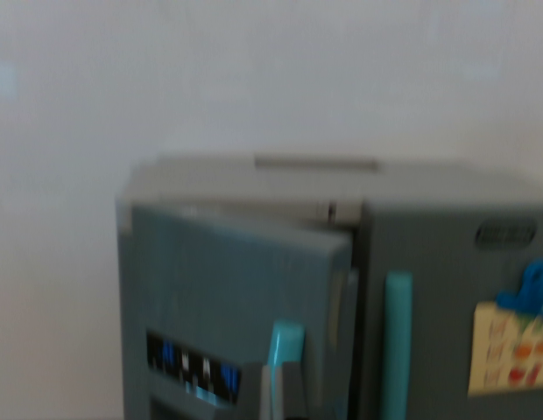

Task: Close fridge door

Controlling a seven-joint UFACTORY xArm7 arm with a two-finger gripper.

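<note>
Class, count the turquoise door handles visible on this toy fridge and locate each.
2: one handle on the ajar left door, one handle on the shut right door. None seem hidden.

A staged play-kitchen setup, it seems. A small grey toy fridge (342, 289) with turquoise handles (397, 341) stands before a plain white wall (210, 79). The picture is blurred.

A plain pale wall (254, 79) is seen behind everything, filling the upper half of the wrist view and running down its left side. The picture is blurred, so finer detail cannot be made out.
</note>
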